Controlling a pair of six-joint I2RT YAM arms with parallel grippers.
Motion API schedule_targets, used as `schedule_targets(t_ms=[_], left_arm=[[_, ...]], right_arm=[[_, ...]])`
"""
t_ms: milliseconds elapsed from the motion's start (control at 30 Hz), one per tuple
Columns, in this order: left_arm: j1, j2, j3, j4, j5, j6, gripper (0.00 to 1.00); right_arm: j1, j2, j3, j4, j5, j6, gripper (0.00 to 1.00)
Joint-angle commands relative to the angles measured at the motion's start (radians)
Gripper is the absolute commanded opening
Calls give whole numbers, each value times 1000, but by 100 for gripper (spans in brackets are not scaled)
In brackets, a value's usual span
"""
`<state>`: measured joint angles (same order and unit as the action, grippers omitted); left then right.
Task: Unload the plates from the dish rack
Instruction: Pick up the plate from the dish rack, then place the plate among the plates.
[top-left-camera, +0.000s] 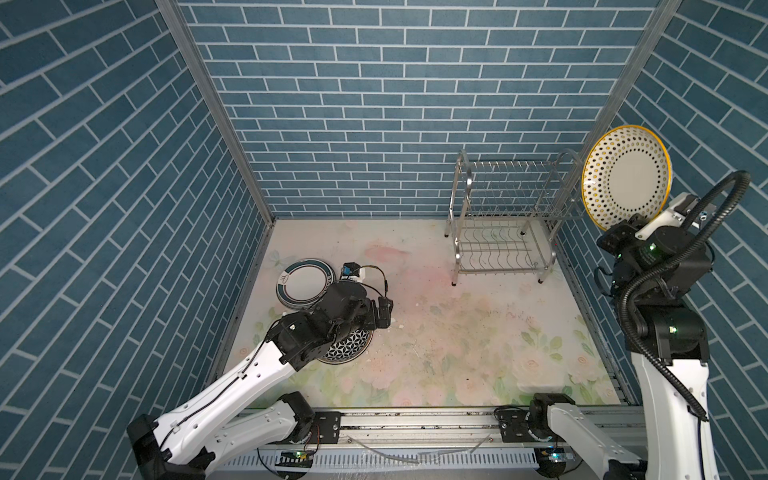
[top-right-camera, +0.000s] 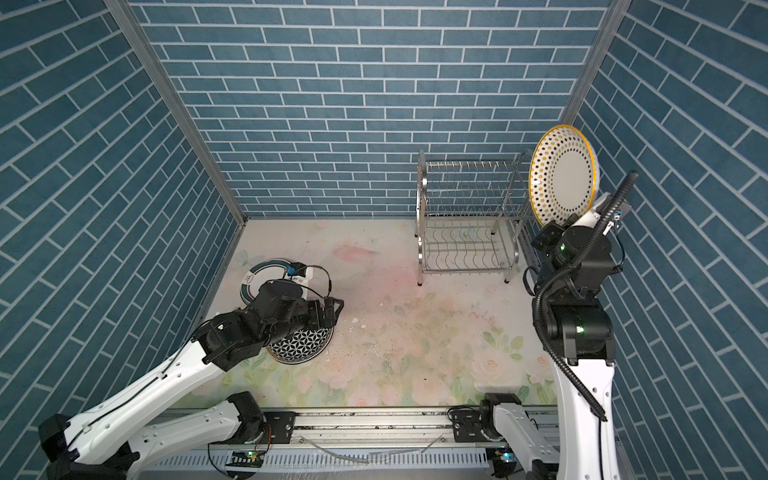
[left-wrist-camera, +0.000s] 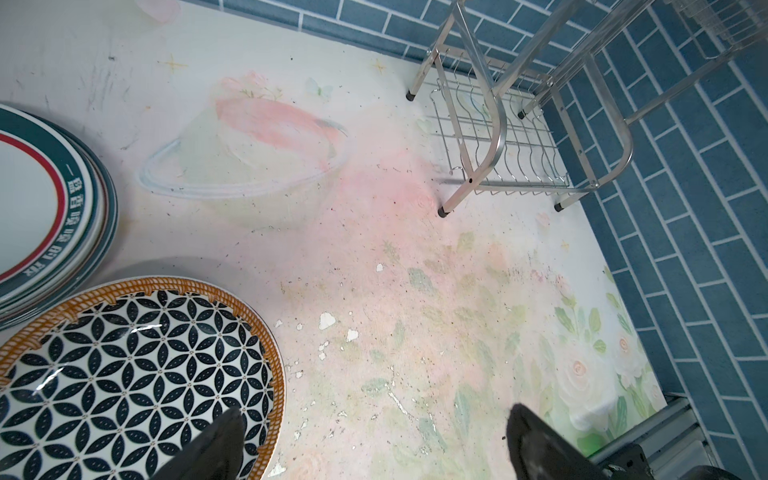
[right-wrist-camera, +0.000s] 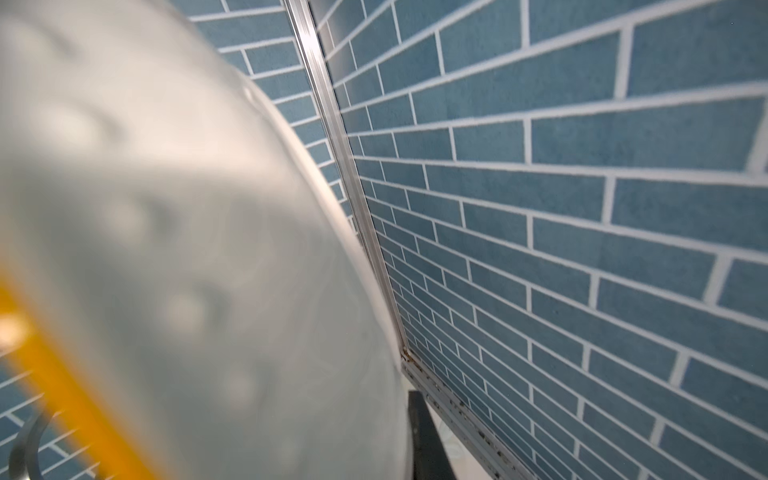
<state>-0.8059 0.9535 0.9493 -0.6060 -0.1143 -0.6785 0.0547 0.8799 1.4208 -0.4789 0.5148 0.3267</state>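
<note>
A white plate with a dotted band and a yellow rim (top-left-camera: 625, 176) (top-right-camera: 563, 174) is held upright, high at the right, just beside the dish rack's arched handle. My right gripper (top-left-camera: 619, 230) (top-right-camera: 555, 230) (right-wrist-camera: 405, 436) is shut on its lower edge. The plate's blurred back (right-wrist-camera: 166, 249) fills much of the right wrist view. The steel dish rack (top-left-camera: 498, 272) (top-right-camera: 465, 272) (left-wrist-camera: 496, 137) stands at the back right with no plates showing in it. My left gripper (top-left-camera: 384, 311) (top-right-camera: 334, 311) (left-wrist-camera: 374, 411) hangs open over the edge of a black-lattice plate (top-left-camera: 347, 349) (top-right-camera: 297, 345) (left-wrist-camera: 124, 365) lying flat.
A stack of teal-banded plates (top-left-camera: 303, 282) (top-right-camera: 253, 276) (left-wrist-camera: 41, 199) lies behind the lattice plate, near the left wall. White flakes (left-wrist-camera: 327, 321) dot the floral mat (top-left-camera: 457, 332). Blue brick walls close in three sides; the right wall is close to the raised plate.
</note>
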Motion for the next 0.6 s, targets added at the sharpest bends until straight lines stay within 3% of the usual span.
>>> schedule_targets(t_ms=[0,367,567], left_arm=[[7,14,-25,41,30,-10,99],[7,88,-115,167,120,-16,99],[7,105,-188,254,157,-45,99]], right_arm=[[-3,-76,-65,12,-39,100,0],[-3,-279,-272,-336,-248,258,0],[-3,-375,-432,-429,-454,319,0]])
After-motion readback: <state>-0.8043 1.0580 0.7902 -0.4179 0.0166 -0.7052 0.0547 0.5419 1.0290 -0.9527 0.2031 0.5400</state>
